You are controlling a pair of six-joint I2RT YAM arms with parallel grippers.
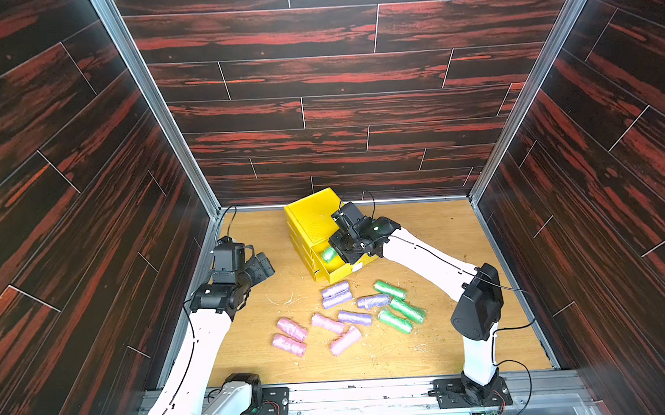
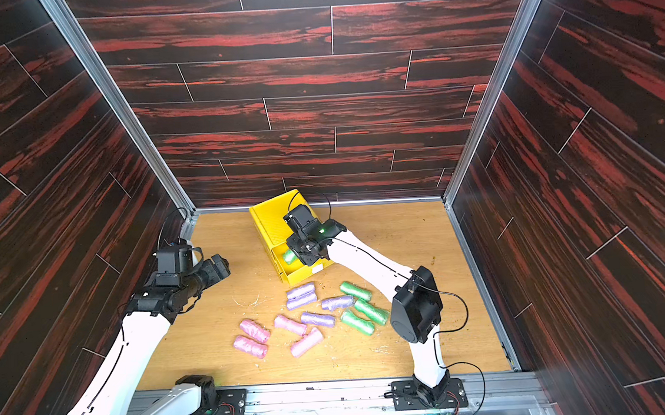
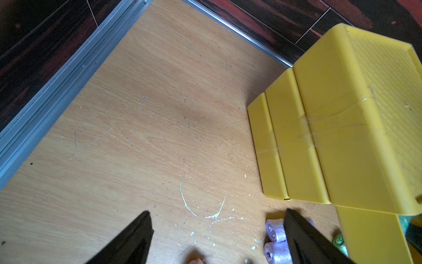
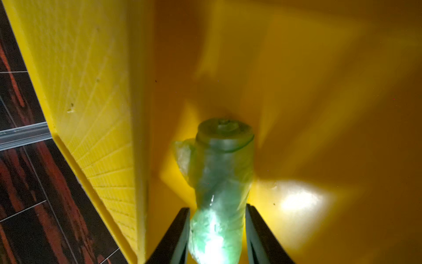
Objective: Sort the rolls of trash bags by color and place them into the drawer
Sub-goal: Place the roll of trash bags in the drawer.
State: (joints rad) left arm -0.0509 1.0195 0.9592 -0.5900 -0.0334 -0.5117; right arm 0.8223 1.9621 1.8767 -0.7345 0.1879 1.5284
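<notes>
The bare stretch of scratched wooden tabletop (image 1: 274,234) between the left gripper (image 1: 267,263) and the ribbed yellow plastic chest of drawers (image 1: 312,217) lies free, as does the table's right side beyond the white right arm (image 1: 422,258). The chest's pulled-out drawer (image 1: 341,271) is taken up by the right gripper (image 4: 217,209), with a green crinkly plastic roll (image 4: 225,160) between its fingers. In front of the chest, loose pink, lavender and green rolls (image 1: 354,317) crowd mid-table, leaving only narrow gaps.

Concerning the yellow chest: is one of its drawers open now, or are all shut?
Open. One drawer juts out of the yellow chest, with a green roll inside it.
</notes>
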